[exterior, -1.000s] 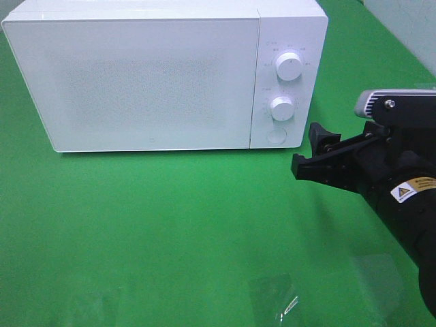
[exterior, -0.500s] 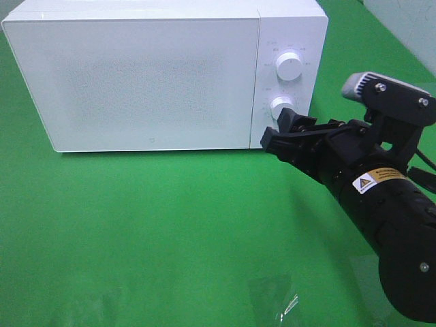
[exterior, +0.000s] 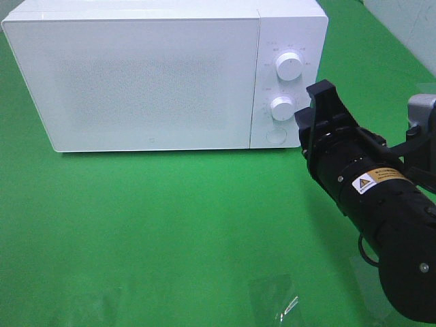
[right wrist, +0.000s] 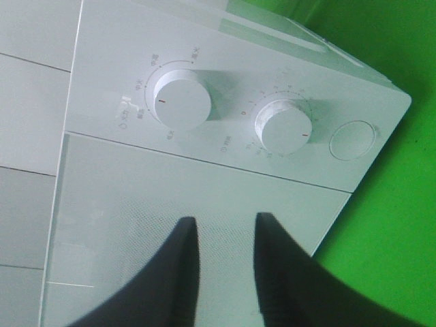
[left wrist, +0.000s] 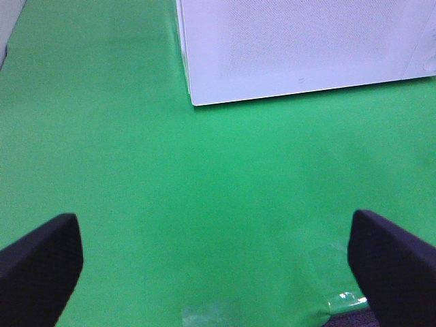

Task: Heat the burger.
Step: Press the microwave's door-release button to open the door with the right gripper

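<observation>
where green cloth (exterior: 170,225) lies, the right hand (right wrist: 223,219) faces a white microwave (exterior: 136,75).

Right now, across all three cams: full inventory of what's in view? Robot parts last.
microwave: 1, white, back of the table, door shut
knobs: 2, white, one above the other on the microwave's right panel
round button: 1, white, below the lower knob
table: 1, green cover, under everything
clear film patches: at least 2, transparent, near the front edge
burger: 0, not visible in any view
right pincer: 1, black, in front of the microwave's panel, narrow gap between jaws, holding nothing
left pincer: 1, black, over bare table, jaws wide apart, holding nothing
</observation>
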